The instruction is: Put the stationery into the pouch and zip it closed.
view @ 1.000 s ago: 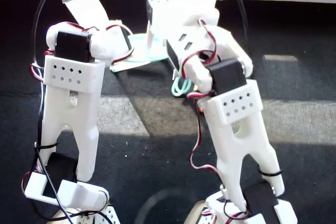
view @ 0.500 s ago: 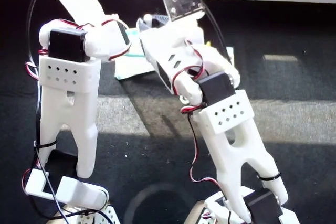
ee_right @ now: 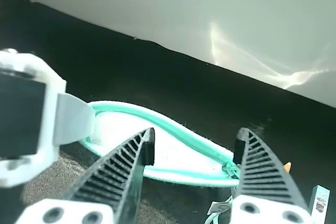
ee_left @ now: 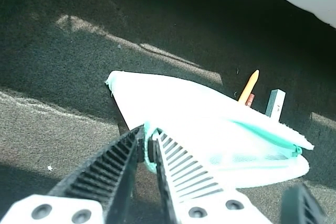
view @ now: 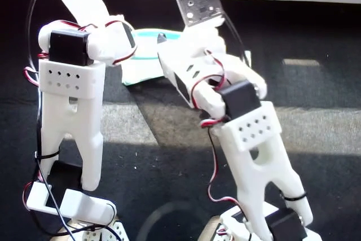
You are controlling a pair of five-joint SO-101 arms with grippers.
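Pouch (ee_left: 210,124) is lying thinly pinched between the left fingers (ee_left: 178,171), likely slipping free if the wide-open right fingers (ee_right: 126,166) tug its zip (ee_right: 229,170).

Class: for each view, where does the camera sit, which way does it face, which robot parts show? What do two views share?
High view: fixed above, behind the arms, looking down the table; left arm, right arm show.
Left wrist view: on left wrist, looking along left end effector, shut on the pouch's edge.
Right wrist view: on right wrist, facing the wall; right end effector open.
Shared: both wrist views show the pouch.
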